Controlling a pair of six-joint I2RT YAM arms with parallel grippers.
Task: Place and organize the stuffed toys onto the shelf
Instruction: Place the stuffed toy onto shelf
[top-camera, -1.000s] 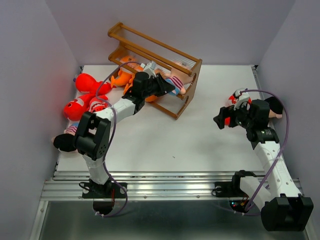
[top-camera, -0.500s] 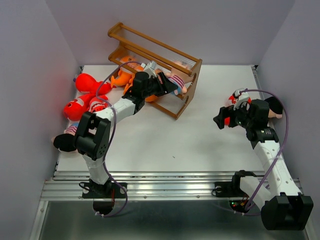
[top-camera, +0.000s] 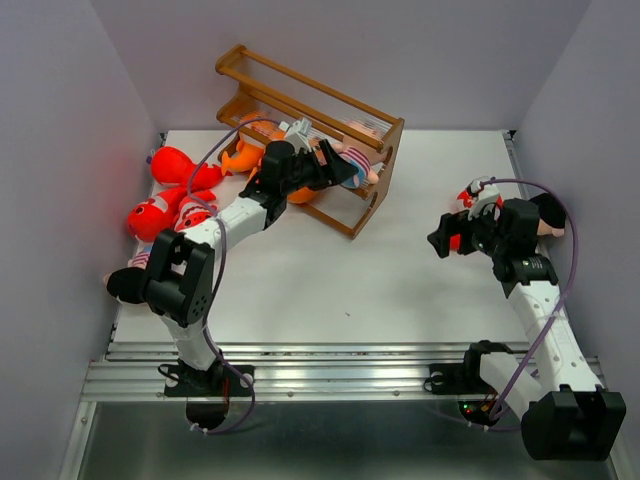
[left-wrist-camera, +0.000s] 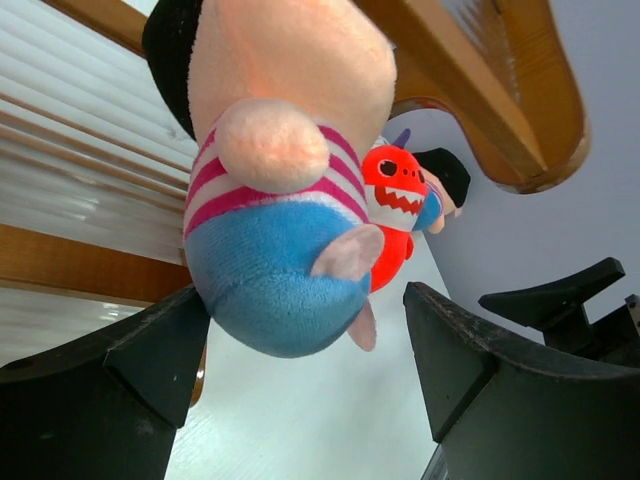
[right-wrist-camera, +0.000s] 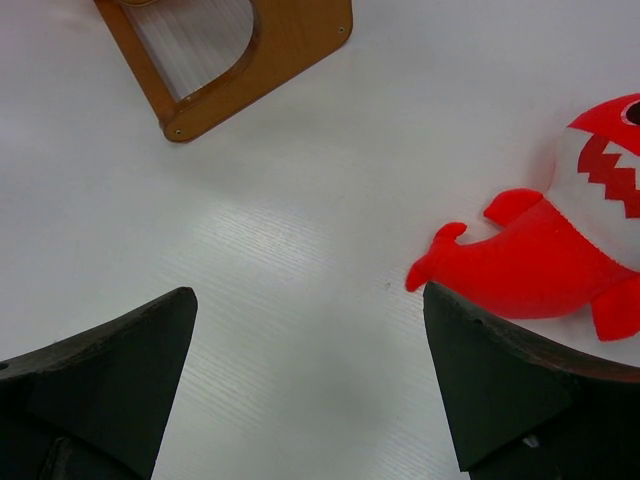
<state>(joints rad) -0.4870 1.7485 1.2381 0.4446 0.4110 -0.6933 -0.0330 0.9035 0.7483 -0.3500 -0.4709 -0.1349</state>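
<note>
The wide middle of the bench (top-camera: 330, 280) is bare white, with room to pass. The shelf (top-camera: 392, 150) stands in the way at the upper middle of the top view. A heap of stuffed toys (top-camera: 150, 215) crowds the left edge. A red shark (right-wrist-camera: 540, 260) lies at the right.

We see doll (left-wrist-camera: 280, 200): peach skin, black hair, pink-white striped shirt, blue trousers. We note shark (right-wrist-camera: 540, 260) red, white belly, jagged white teeth. Shelf (top-camera: 300, 90) brown wood. Plush fish (top-camera: 243, 157) orange. Table (top-camera: 400, 270) white.
</note>
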